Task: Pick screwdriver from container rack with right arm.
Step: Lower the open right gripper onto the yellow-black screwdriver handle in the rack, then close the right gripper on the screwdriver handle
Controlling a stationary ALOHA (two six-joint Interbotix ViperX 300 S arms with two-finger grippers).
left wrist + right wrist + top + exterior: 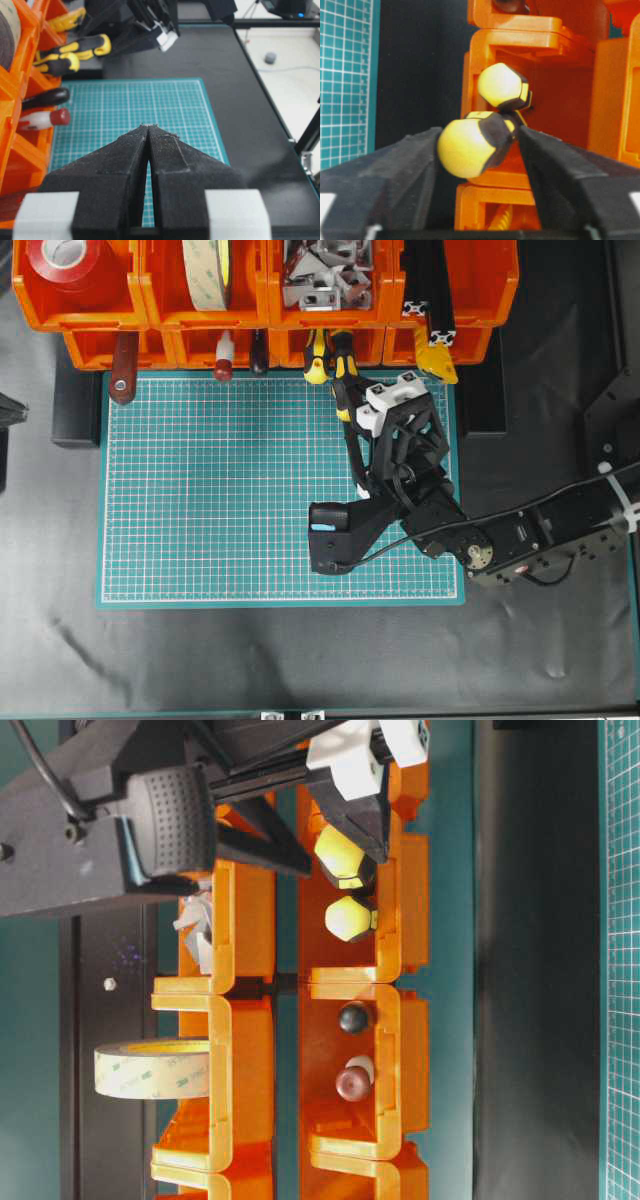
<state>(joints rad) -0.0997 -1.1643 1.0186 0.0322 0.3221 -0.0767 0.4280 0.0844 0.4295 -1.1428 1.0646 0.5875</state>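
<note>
The orange container rack spans the far edge of the green mat. The screwdriver with a yellow-and-black handle sticks out of a lower bin. My right gripper is open around its handle. In the right wrist view the handle's butt end sits between the two fingers, which are open. The stubbier yellow-and-black tool lies beside it, free, and shows behind the handle in the right wrist view. The screwdriver's shaft is hidden in the bin. My left gripper is shut and empty beyond the mat's left side.
Upper bins hold a red tape roll, a beige tape roll, metal brackets and black extrusions. Lower bins hold a brown-handled tool, a red-tipped tool and a black-handled tool.
</note>
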